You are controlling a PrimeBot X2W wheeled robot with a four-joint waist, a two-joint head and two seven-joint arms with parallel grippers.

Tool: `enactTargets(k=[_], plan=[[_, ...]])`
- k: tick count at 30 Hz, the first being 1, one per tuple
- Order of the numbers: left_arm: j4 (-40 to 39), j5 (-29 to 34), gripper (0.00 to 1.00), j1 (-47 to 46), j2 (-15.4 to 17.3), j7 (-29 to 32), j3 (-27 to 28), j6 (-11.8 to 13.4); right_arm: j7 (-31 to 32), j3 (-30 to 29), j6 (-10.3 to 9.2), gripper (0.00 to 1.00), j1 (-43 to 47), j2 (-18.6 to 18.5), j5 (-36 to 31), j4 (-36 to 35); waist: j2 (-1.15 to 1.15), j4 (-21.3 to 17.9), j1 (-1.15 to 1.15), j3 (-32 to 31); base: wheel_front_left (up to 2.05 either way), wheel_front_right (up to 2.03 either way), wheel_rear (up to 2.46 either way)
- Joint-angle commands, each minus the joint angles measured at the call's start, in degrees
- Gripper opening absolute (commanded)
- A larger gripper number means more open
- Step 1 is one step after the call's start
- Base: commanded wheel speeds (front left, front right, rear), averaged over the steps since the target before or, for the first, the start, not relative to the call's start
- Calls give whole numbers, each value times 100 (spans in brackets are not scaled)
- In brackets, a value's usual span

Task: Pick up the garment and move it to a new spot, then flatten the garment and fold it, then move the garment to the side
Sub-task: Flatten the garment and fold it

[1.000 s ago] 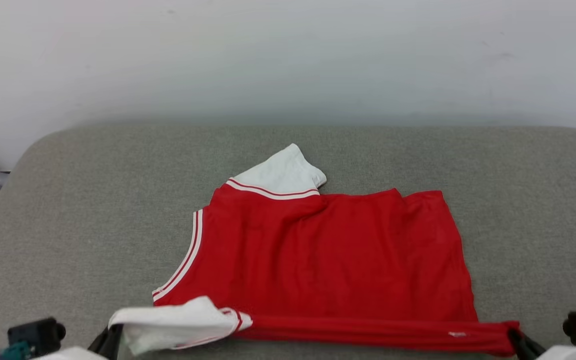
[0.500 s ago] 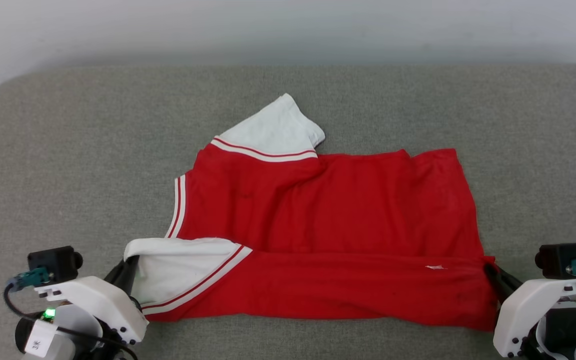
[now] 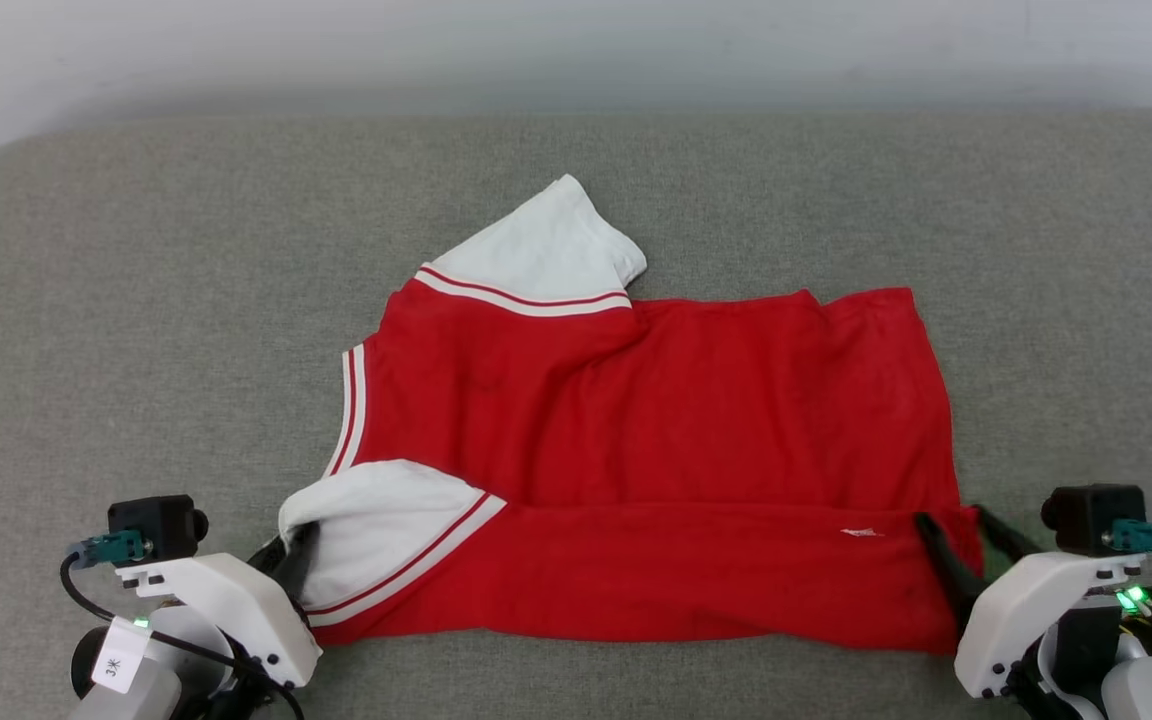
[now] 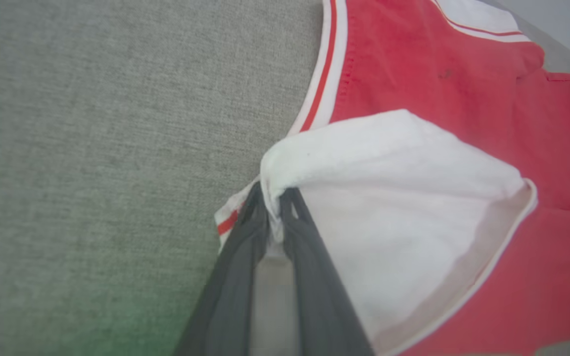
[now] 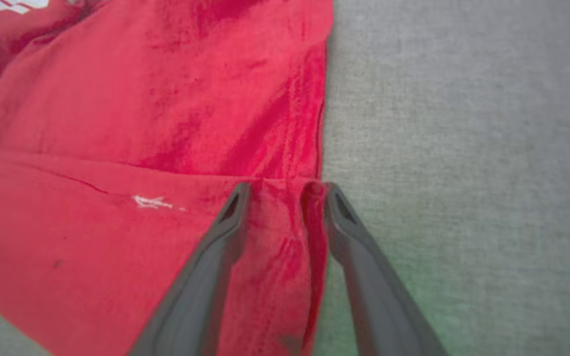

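Shirt (image 3: pixel 656 420) lay flat mid-frame on grey cushion (image 3: pixel 136 300), lower edge folded up once. Left gripper (image 4: pixel 272 200) jaws near-closed, pinching white sleeve (image 4: pixel 403 198). Right gripper (image 5: pixel 286 193) jaws wide, straddling hem (image 5: pixel 314 227), gripping nothing. Remaining: more folds, move aside.

Left gripper (image 3: pixel 298 540) and right gripper (image 3: pixel 951 516): white shells (image 3: pixel 221 600), long dark-grey fingers (image 5: pixel 201 277), black camera blocks (image 3: pixel 151 515), teal plugs (image 3: pixel 108 548), green LEDs (image 3: pixel 1129 598); tagged black cable (image 3: pixel 86 612) on left.
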Motion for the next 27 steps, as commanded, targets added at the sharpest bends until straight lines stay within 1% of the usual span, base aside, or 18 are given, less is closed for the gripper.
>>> enactTargets(k=[1, 5, 8, 11, 15, 18, 22, 25, 27], plan=[[45, 31, 100, -30, 2, -30, 6, 36, -114, -25, -7, 100, -69, -1, 6, 5, 0, 1, -1, -75, 0, 0, 0], [84, 86, 100, -14, 62, -214, 84, 86, -850, -86, -6, 100, -10, 81, -47, -116, 0, -1, -1, -309, 0, 0, 0], [36, 166, 100, 8, 131, -369, 145, 177, -1224, -142, -6, 100, 110, 147, -143, -259, 0, -13, -1, -479, 0, 0, 0], [-88, 202, 100, 84, 217, -421, 207, 295, -1470, -264, -6, 100, 238, 243, -265, -480, 0, -30, -1, -639, 0, 0, 0], [-324, 108, 100, 190, 374, -266, 306, 442, -1544, -427, -6, 100, 440, 416, -456, -850, 0, -47, -1, -791, 0, 0, 0], [-610, -53, 100, 257, 572, 88, 366, 497, -1470, -524, -6, 100, 607, 535, -568, -1147, 0, -53, -1, -839, 0, 0, 0], [-1088, -328, 100, 336, 941, 777, 371, 401, -1344, -595, -6, 100, 775, 671, -646, -1498, 0, -69, -1, -823, 0, 0, 0], [-1354, -519, 100, 381, 1175, 1281, 348, 387, -1257, -609, -6, 100, 835, 743, -675, -1691, 0, -104, -1, -753, 0, 0, 0], [-1468, -656, 100, 429, 1301, 1657, 300, 449, -1229, -613, -6, 100, 861, 781, -682, -1781, 0, -139, -1, -688, 0, 0, 0]])
